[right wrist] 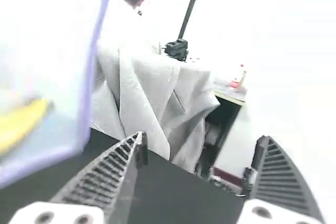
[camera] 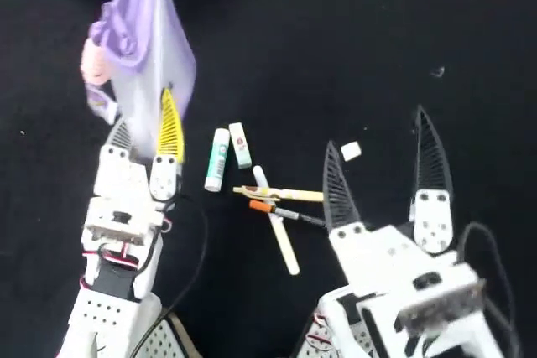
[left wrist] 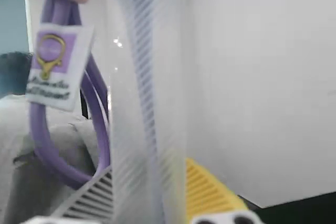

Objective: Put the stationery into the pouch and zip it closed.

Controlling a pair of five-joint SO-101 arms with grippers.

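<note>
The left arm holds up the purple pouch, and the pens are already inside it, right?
No: the pens lie on the black table, outside the purple pouch that the left arm's fingers hold up. The high view shows it.

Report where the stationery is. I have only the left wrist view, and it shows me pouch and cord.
Observer: The stationery lies loose on the black table, between the two arms.
Operator: Give me the right pincer's state.
Observer: The right pincer is open and holds nothing. It sits just to the right of the stationery.
Operator: Place the pouch against all that.
Observer: In the high view the left pincer holds the pouch raised off the table, to the left of the stationery.
</note>
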